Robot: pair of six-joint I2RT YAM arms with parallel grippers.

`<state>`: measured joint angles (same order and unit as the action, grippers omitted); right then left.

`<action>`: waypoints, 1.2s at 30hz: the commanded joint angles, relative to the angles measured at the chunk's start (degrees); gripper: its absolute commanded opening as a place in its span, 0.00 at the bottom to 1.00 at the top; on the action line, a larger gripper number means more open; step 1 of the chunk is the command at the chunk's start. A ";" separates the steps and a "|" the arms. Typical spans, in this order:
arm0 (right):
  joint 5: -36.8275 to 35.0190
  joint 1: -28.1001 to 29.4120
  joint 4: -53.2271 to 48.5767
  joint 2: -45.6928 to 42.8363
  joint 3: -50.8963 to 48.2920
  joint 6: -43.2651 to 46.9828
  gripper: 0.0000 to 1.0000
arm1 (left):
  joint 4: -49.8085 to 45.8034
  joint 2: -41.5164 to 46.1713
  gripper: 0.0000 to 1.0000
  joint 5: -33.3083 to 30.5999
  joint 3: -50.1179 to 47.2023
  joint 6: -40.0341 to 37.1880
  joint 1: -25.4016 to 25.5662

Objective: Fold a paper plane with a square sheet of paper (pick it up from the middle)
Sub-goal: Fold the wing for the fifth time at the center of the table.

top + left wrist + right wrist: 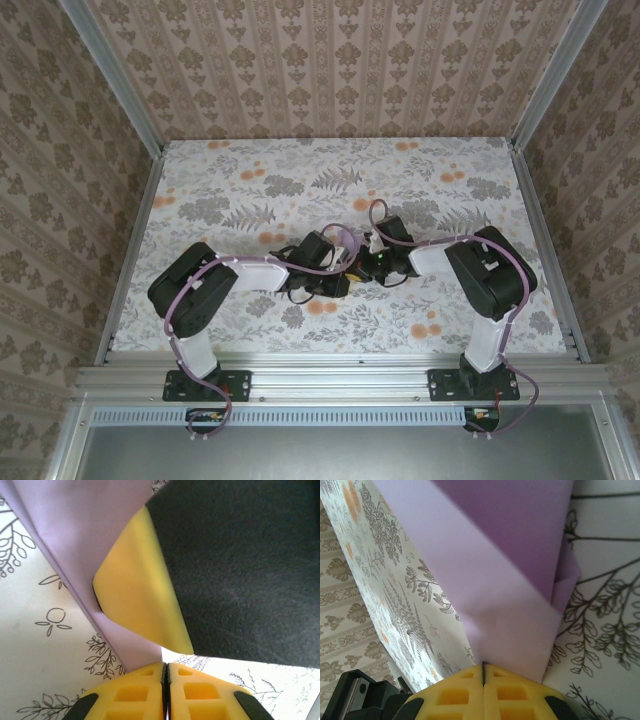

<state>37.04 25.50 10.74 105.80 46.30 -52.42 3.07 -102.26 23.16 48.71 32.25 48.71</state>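
Observation:
The square sheet of paper point(485, 580) is pale lilac and folded, with a darker layer point(520, 525) lying over a lighter one. It runs down into the seam of my right gripper point(483, 667), whose yellow jaws are shut on its edge. In the left wrist view the sheet of paper point(80, 530) slants from the top left down to my left gripper point(166, 666). Those jaws are slightly open at the paper's lower corner. The right gripper's yellow finger point(135, 590) and black body lie against the sheet. Both grippers point(340, 283) point(372, 262) meet tip to tip at mid-table, partly hiding the paper from above.
The floral tabletop point(250, 180) stretches behind and to both sides of the grippers. Aluminium rails point(130, 250) and patterned walls point(330, 70) enclose it. Purple cables loop over both arms point(345, 235).

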 commanded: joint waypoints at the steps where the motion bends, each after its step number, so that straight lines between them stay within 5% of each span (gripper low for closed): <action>1: -6.05 -0.54 -8.26 1.60 2.63 5.34 0.04 | -5.18 -1.21 0.11 -0.47 -2.40 -1.81 0.16; 23: -9.53 -2.78 -10.79 4.66 1.42 9.54 0.03 | -6.34 3.47 0.12 2.31 -7.14 1.58 4.90; 36: -7.17 -2.70 -7.95 3.76 -0.20 9.36 0.03 | -5.65 10.47 0.13 7.03 -1.77 2.97 1.19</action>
<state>36.82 23.62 6.55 106.89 48.64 -43.62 -2.35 -94.26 27.79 44.36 33.85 51.55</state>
